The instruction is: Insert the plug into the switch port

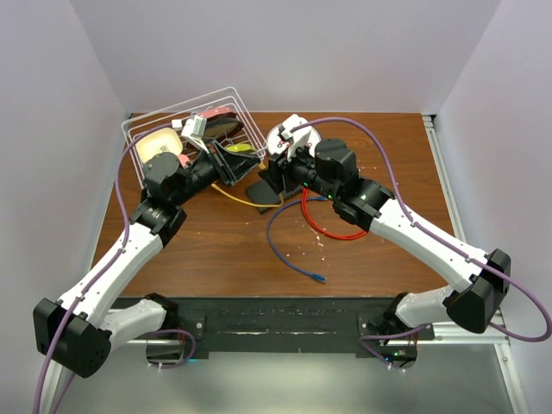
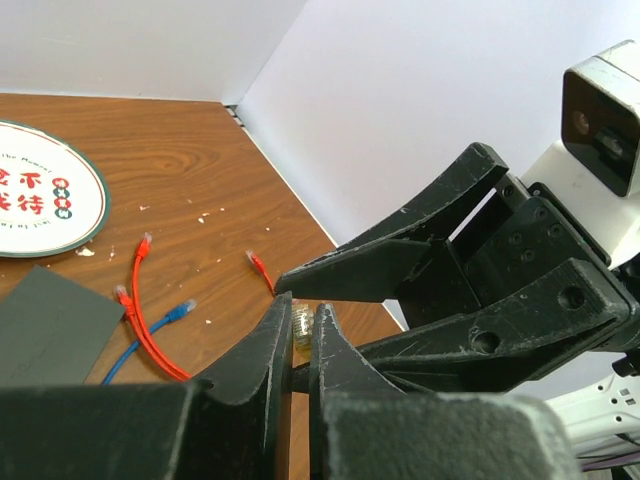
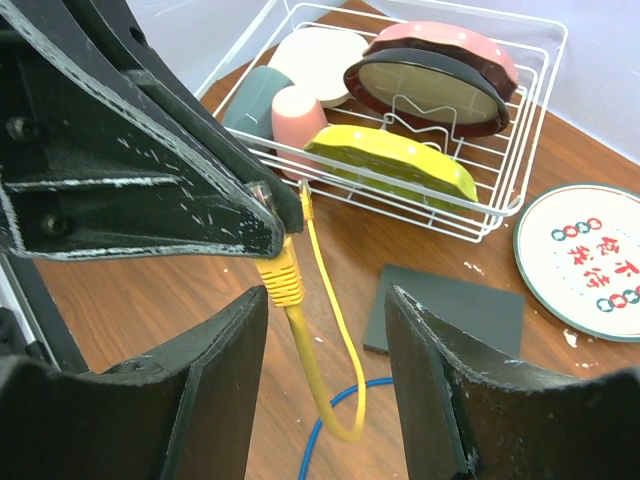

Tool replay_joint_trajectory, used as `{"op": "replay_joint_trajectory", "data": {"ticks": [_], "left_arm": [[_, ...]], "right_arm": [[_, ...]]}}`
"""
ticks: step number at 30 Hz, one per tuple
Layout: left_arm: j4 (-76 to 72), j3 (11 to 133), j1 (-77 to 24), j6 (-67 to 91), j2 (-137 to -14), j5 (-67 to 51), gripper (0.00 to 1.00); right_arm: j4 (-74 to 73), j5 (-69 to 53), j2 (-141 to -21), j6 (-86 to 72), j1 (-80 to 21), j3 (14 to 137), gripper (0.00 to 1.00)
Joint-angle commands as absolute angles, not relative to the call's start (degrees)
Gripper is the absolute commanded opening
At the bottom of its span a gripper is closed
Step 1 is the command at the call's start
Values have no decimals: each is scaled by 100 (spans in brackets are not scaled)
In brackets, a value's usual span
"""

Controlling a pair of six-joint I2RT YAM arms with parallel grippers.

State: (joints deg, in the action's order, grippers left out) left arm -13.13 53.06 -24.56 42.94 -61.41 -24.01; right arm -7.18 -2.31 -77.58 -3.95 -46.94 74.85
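Four cables are counted: one yellow cable [image 3: 290, 285] pinched in the left fingers [image 3: 150, 160], two red cables [image 2: 137, 310] and one blue cable [image 2: 160, 325]. Beyond the right fingers [image 3: 220, 400], one switch [image 3: 445, 315], one patterned plate [image 3: 585, 260] and one wire rack [image 3: 520, 190] with two cups [image 3: 300, 115] and four dishes [image 3: 395, 160] are counted.

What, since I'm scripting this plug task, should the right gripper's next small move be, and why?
Probably close the right gripper on the yellow plug, at its boot: the jaws stand open either side of it, while the left gripper pinches its tip, apart from the switch.
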Motion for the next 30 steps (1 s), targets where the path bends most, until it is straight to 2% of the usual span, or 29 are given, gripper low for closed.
{"op": "replay_joint_trajectory", "data": {"ticks": [1, 6, 9, 10, 13, 14, 18, 19, 21, 22, 25, 30], "left_arm": [[-1573, 5265, -2479, 4351, -6056, -2426, 0], [-1564, 5247, -2470, 4350, -6047, -2435, 0], [-1617, 5203, -2479, 4377, -6012, -2426, 0], [-1635, 5203, -2479, 4377, -6012, -2434, 0], [-1652, 5203, -2479, 4386, -6012, -2461, 0], [-1661, 5194, -2479, 4394, -5994, -2470, 0], [-1661, 5177, -2479, 4360, -5977, -2478, 1], [-1652, 5177, -2479, 4333, -5968, -2470, 20], [-1626, 5194, -2479, 4211, -5933, -2452, 47], [-1539, 5212, -2479, 4175, -5924, -2426, 66], [-1215, 5308, -2479, 3999, -5828, -2154, 83], [-783, 5414, -2479, 3648, -5616, -1548, 89]], "right_arm": [[-387, -299, -7725, -475, -4746, 7585, 54], [-343, -325, -7734, -554, -4790, 7603, 49], [-387, -281, -7796, -562, -4808, 7655, 30], [-430, -246, -7822, -562, -4808, 7664, 18], [-439, -124, -7840, -589, -4825, 7673, 3], [-439, -45, -7831, -598, -4825, 7647, 0], [-413, 158, -7691, -598, -4816, 7576, 0], [-422, 254, -7664, -598, -4825, 7567, 0], [-457, 412, -7594, -598, -4825, 7524, 0], [-544, 535, -7524, -598, -4825, 7515, 0], [-702, 1079, -7331, -501, -4816, 7515, 0], [-1072, 1950, -6865, -334, -4597, 7445, 0]]}}
